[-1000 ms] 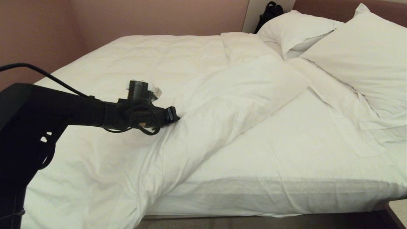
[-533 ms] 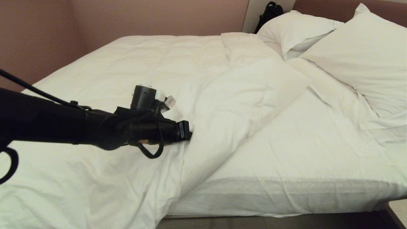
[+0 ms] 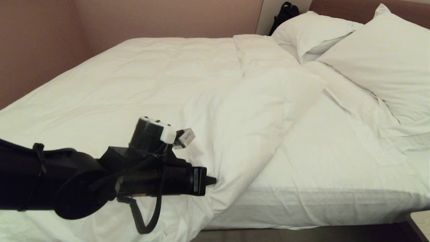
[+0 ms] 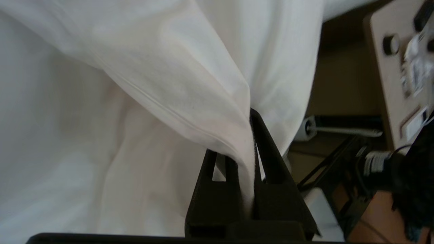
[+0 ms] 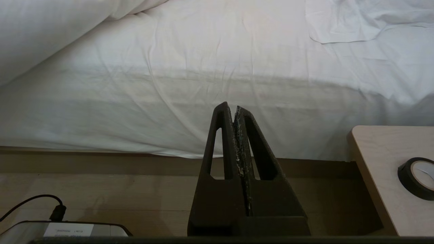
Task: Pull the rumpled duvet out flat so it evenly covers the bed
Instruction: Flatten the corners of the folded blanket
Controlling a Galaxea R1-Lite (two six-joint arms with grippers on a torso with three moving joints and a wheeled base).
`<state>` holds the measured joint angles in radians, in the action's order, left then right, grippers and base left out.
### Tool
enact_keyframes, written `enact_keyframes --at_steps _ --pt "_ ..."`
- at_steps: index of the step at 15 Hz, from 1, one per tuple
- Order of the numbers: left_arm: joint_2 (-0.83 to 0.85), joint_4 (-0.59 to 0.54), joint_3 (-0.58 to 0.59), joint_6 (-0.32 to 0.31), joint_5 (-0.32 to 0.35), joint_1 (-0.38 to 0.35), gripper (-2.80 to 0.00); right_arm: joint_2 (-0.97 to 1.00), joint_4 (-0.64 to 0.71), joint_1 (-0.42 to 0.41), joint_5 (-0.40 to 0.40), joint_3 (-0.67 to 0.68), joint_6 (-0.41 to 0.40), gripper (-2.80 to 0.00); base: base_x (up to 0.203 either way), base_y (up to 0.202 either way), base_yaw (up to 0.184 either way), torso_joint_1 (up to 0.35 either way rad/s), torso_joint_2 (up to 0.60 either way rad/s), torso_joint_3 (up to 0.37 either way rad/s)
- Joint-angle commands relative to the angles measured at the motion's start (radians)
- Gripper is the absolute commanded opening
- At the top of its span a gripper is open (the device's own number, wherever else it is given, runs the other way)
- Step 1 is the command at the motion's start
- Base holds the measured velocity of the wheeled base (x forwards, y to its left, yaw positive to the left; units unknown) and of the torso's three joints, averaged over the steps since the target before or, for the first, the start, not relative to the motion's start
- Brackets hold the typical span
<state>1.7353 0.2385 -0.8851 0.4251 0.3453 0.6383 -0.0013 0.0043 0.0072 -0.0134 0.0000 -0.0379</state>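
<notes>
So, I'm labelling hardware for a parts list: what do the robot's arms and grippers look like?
The left arm is matte black, with loose black cables looping under it and a round black wrist camera capped in white. The left gripper and right gripper both have black, tapered, wedge-shaped fingers with cut-out slots; the right's inner pads look scuffed.

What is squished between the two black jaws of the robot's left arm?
A fold of the white duvet. The left wrist view shows the left gripper shut on it, the cloth pinched between the jaws, with nothing else there.
</notes>
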Motion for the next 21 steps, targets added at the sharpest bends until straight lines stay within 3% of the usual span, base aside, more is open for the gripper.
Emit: enact_keyframes --at_steps 1,4,6,17,19,20,21 --pt "0.015 0.037 0.059 -0.005 0.002 0.021 -2.80 0.001 0.000 0.000 0.000 0.000 0.000 -2.80 0.000 0.000 0.000 0.000 0.00 0.000" --pt "0.094 0.233 0.160 -0.008 0.001 0.060 -2.80 0.001 0.000 0.000 0.000 0.000 0.000 -2.80 0.000 0.000 0.000 0.000 0.00 0.000" --pt "0.121 0.294 0.196 -0.008 -0.002 0.085 -2.80 0.001 0.000 0.000 0.000 0.000 0.000 -2.80 0.000 0.000 0.000 0.000 0.00 0.000" --pt "0.119 0.308 0.215 0.001 -0.003 0.135 -2.80 0.001 0.000 0.000 0.000 0.000 0.000 -2.80 0.000 0.000 0.000 0.000 0.00 0.000" --pt "0.118 0.310 0.215 0.001 -0.027 0.146 -2.80 0.001 0.000 0.000 0.000 0.000 0.000 -2.80 0.000 0.000 0.000 0.000 0.00 0.000" --pt "0.116 0.311 0.215 -0.001 -0.030 0.150 0.00 0.001 0.000 0.000 0.000 0.000 0.000 -2.80 0.000 0.000 0.000 0.000 0.00 0.000" --pt "0.114 0.311 0.215 0.000 -0.031 0.152 0.00 0.001 0.000 0.000 0.000 0.000 0.000 -2.80 0.000 0.000 0.000 0.000 0.00 0.000"
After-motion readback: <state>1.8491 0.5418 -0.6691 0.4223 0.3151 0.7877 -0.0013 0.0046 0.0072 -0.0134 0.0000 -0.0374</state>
